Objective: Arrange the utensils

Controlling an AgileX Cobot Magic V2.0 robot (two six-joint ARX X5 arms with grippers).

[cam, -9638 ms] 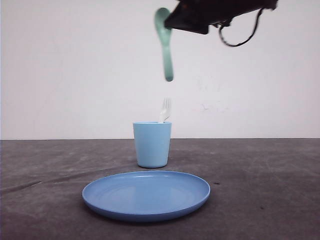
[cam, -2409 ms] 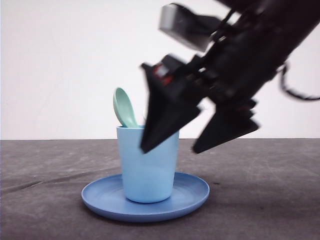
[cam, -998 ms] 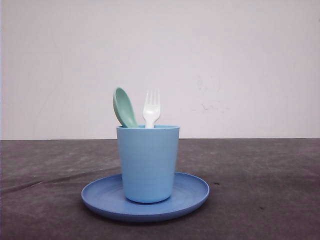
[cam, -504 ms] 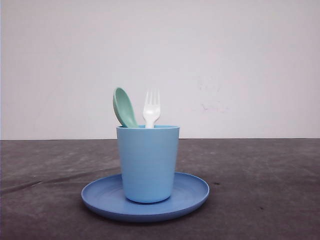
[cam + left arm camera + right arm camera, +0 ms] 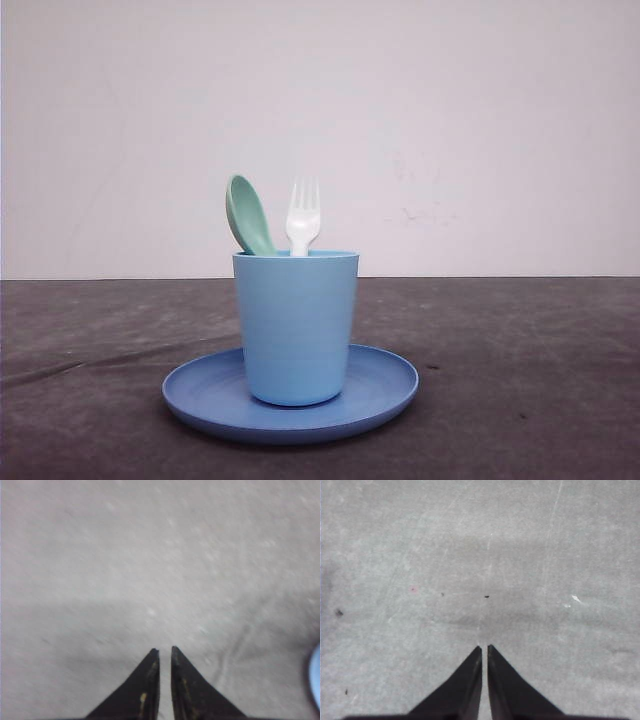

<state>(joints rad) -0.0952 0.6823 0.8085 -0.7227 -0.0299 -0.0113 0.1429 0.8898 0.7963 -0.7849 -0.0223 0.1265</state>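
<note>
Two utensils, spoon [image 5: 249, 215] and fork [image 5: 302, 216], upright in cup [image 5: 296, 325], both fingers pairs closed, empty, left [image 5: 164, 652], right [image 5: 484, 648]

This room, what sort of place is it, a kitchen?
Probably a test bench, not a kitchen: a bare dark table against a blank white wall, with one cup on a plate.

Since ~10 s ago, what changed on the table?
The spoon, then held up by a gripper, now stands in the cup beside the fork. The cup moved forward onto the plate. The arm has left the front view. Plate unmoved; no change in the last second.
</note>
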